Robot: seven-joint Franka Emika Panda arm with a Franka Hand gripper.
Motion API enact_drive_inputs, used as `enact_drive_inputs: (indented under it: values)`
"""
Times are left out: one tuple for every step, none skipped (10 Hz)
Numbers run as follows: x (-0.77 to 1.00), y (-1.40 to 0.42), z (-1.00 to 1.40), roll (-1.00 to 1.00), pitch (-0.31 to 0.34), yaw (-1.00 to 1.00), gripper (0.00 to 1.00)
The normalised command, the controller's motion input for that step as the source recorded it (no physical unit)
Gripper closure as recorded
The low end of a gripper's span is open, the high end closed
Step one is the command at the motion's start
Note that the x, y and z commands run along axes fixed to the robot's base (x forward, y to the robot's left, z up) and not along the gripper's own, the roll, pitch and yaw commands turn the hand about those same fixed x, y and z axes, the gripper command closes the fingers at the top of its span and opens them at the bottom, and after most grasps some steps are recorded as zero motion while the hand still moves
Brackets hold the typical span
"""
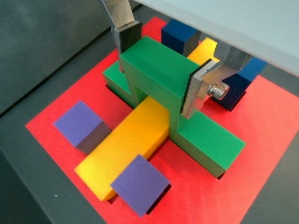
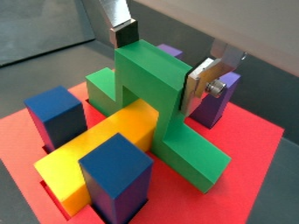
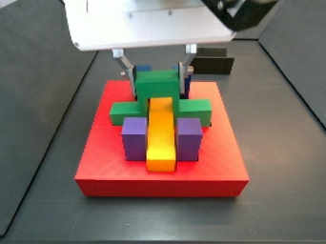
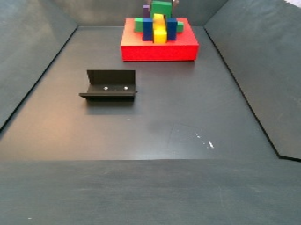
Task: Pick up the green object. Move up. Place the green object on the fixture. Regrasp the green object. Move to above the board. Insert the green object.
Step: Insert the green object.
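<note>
The end effector point(image 1: 158, 68) stands over the large red square slab board point(image 1: 52, 114), its two flat silver finger plates clenched on the upper part of the green plastic arch-shaped object point(image 1: 158, 74). In both wrist views one dark pad point(image 2: 125, 35) presses one face of that part and the opposite silver plate point(image 2: 197, 87) presses the other. The green object's point(image 2: 152, 83) legs reach down to the board's point(image 2: 251, 166) top face, touching the long yellow bar point(image 2: 100, 149) that crosses them.

Blue cubes point(image 2: 117, 171) and purple cubes point(image 1: 82, 124) stand near the green object on all sides, so room beside the fingers is tight. In a side view the board point(image 3: 159, 176) leaves a bare red margin along its near edge, ahead of the yellow bar point(image 3: 159, 133).

The dark L-shaped fixture point(image 4: 109, 86) sits well apart from the board point(image 4: 159, 51) on the dark bench point(image 4: 153, 132), with open floor all around it.
</note>
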Motion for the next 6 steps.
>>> enact_drive_inputs:
  values:
    - [0.67,0.00,-0.57,0.19,0.043,0.00,1.00]
    - [0.52,-0.11,-0.52,0.34,0.080,0.03,1.00]
    - [0.51,-0.13,-0.34,0.40,0.136,0.12,1.00]
    - [0.47,-0.13,-0.19,0.46,0.171,0.15,1.00]
    - [0.53,-0.13,-0.20,0.45,0.194,0.09,1.00]
    - [0.52,-0.14,-0.27,0.41,0.206,0.06,1.00]
